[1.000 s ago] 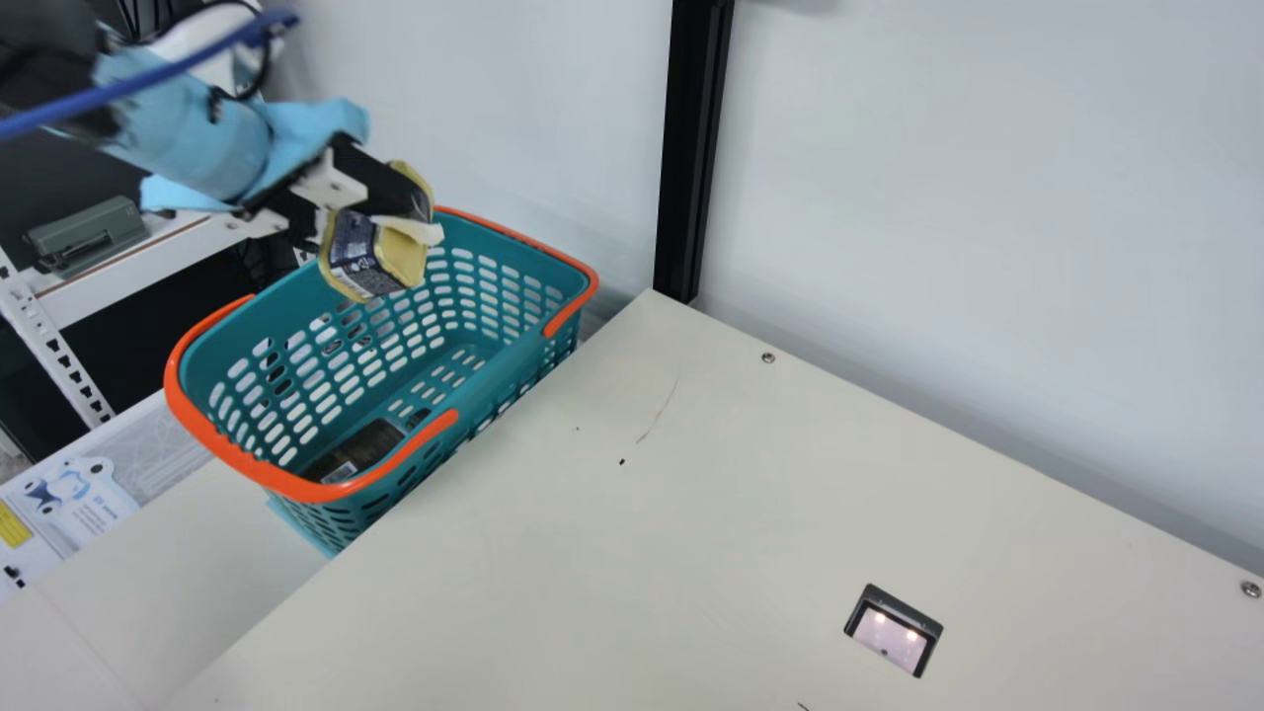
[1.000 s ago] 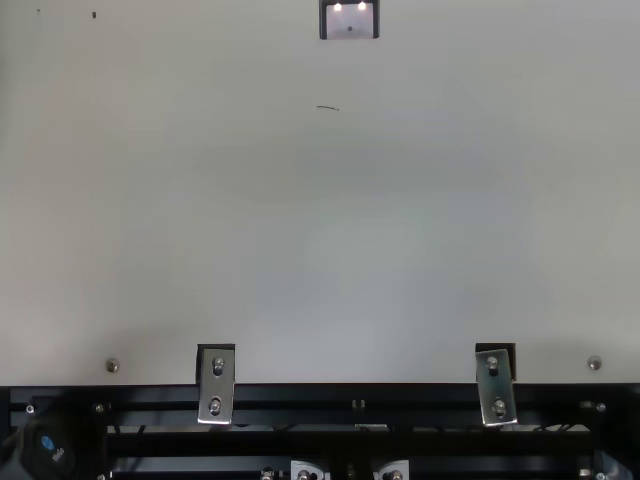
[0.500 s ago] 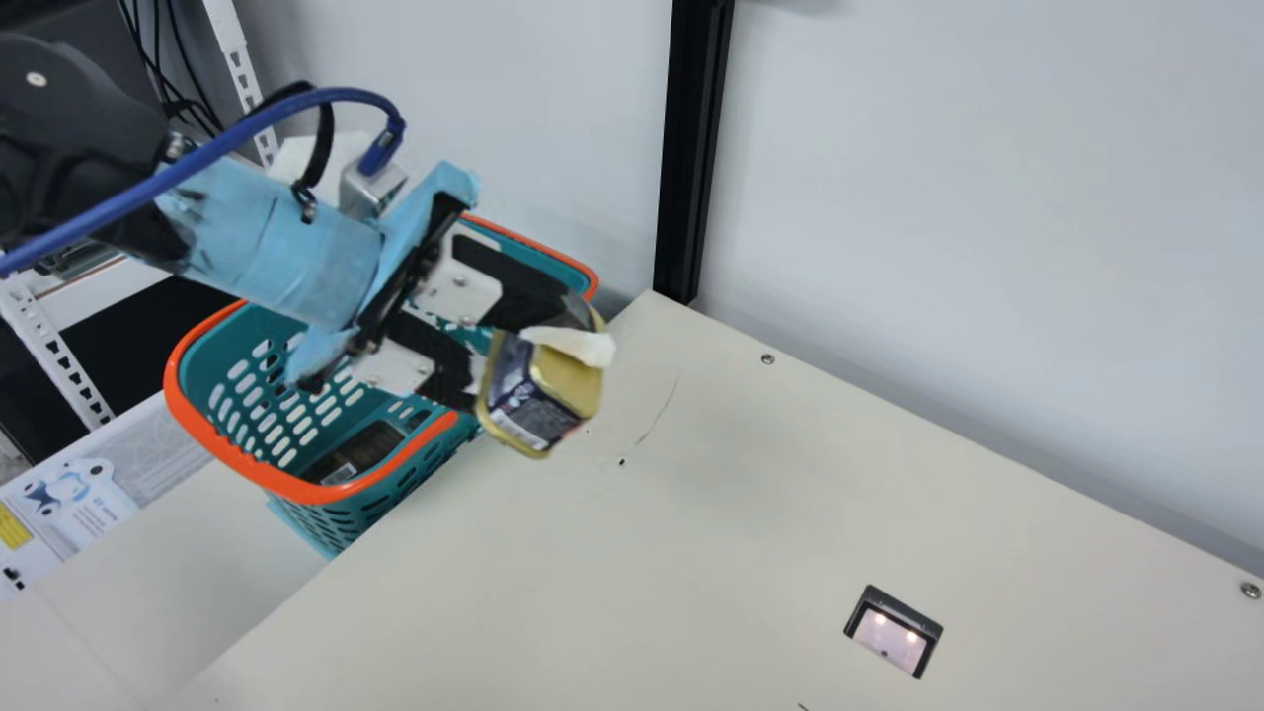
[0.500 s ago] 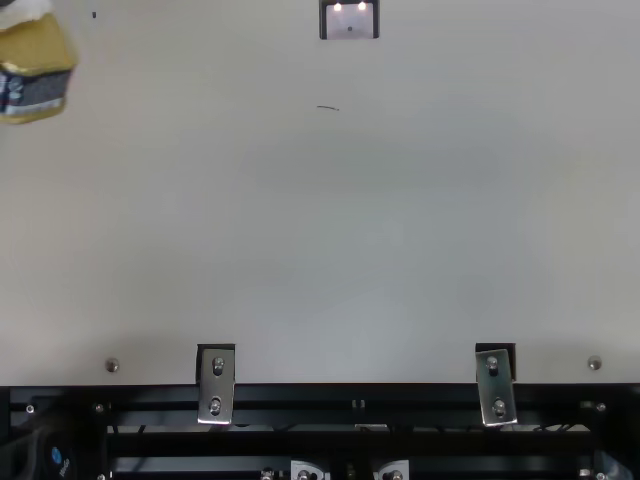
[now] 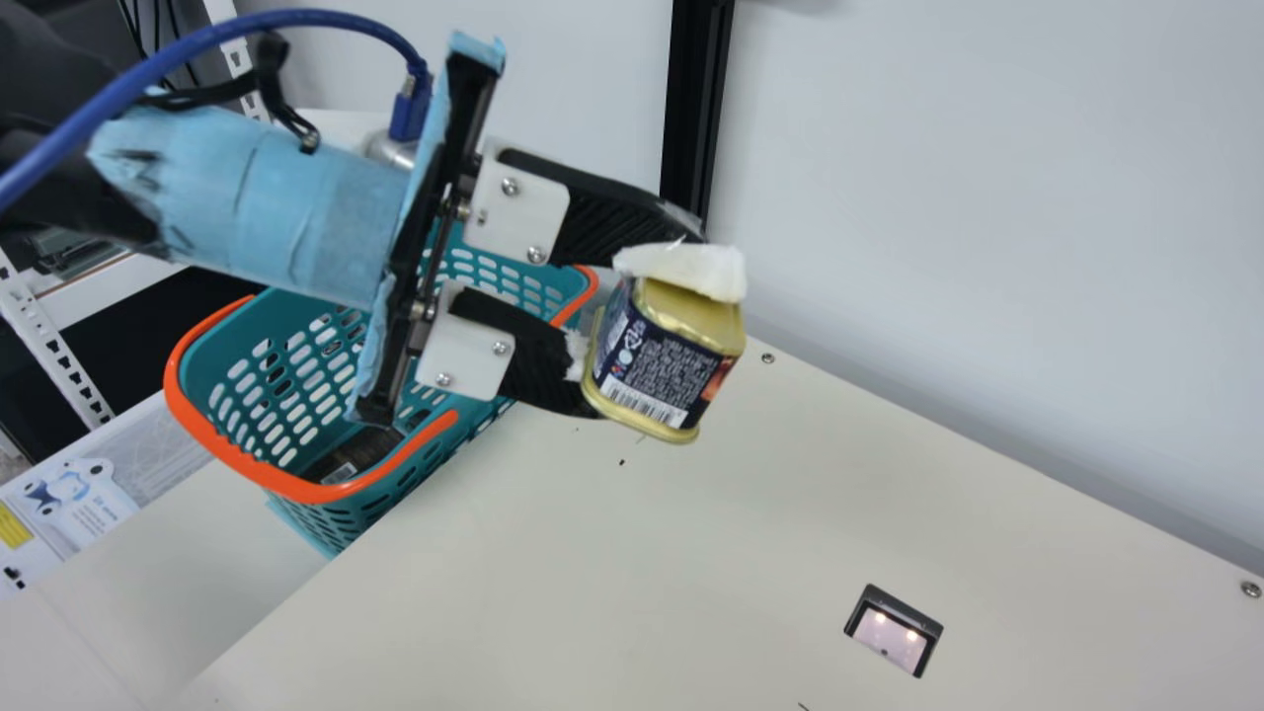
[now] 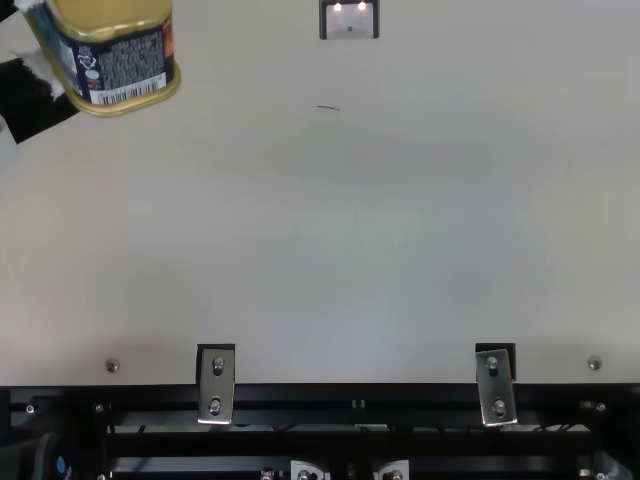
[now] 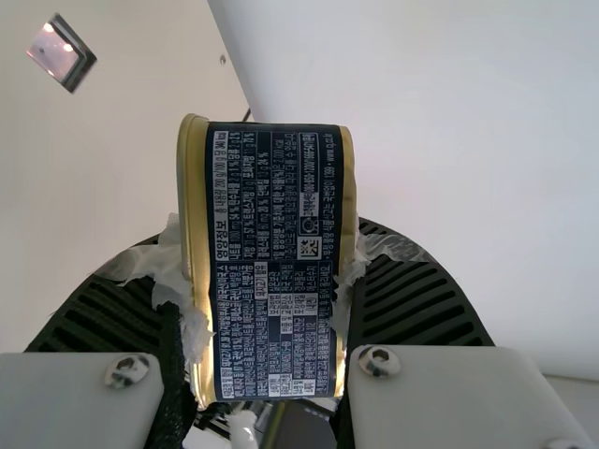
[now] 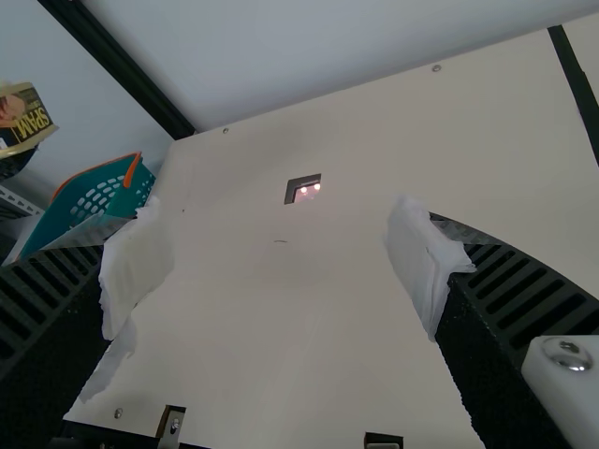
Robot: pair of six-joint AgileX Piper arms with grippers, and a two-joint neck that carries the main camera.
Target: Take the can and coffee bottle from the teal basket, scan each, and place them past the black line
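While aloft, left gripper [image 5: 647, 321] aslant.

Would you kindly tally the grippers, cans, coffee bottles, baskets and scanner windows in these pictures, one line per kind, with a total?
Grippers: 2, the left gripper and the right gripper
Can: 1
Coffee bottle: 1
Basket: 1
Scanner window: 1
Total: 6

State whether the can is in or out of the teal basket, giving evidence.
Out: the left gripper holds the can in the air above the table.
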